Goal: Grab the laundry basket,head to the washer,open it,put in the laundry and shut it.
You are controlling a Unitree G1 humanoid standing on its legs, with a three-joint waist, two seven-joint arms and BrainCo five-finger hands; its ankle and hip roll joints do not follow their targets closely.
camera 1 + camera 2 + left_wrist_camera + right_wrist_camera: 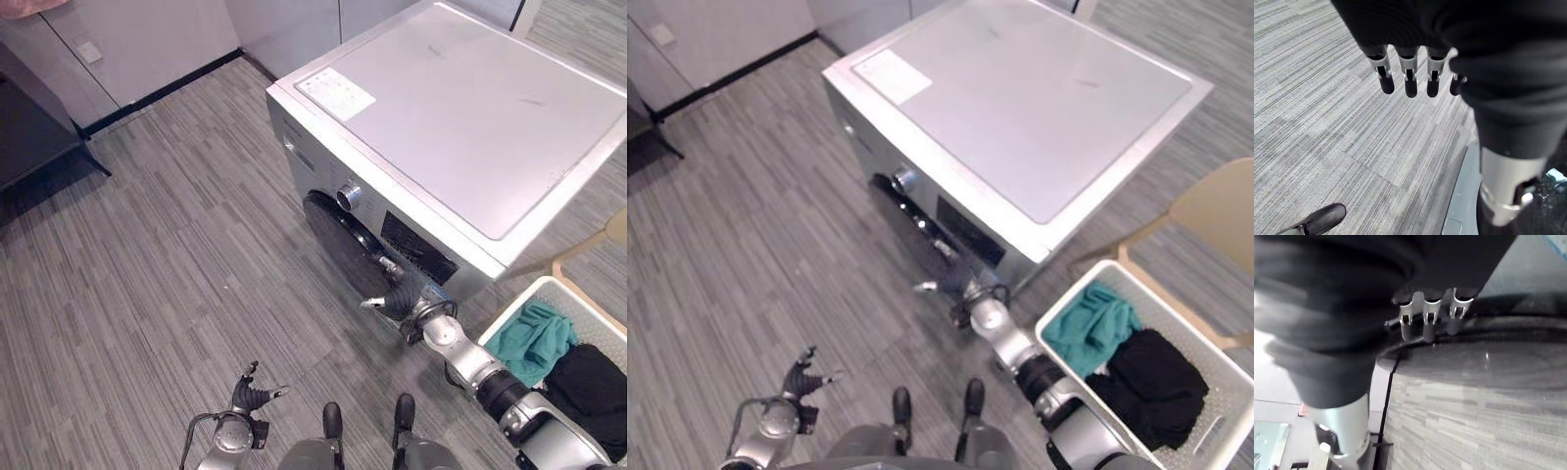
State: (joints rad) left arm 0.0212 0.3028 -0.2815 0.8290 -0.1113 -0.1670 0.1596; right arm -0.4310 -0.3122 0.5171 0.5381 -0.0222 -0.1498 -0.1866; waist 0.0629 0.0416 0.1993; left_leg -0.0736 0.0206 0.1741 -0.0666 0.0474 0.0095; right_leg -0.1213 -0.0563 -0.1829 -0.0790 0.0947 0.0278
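At the washer's [460, 127] front, the right hand [400, 294] rests with straight, unclenched fingers against the round door's [338, 240] rim, the door running toward 10 o'clock from it. Behind, at 4 o'clock, the laundry basket [1073, 308] sits on the floor holding teal and black clothes. Low at 7 o'clock, the left hand [249, 395] hangs relaxed, farther off.

The right hand [397, 294] reaches the washer [460, 127] door's edge, the laundry basket [549, 294] just beside the washer.
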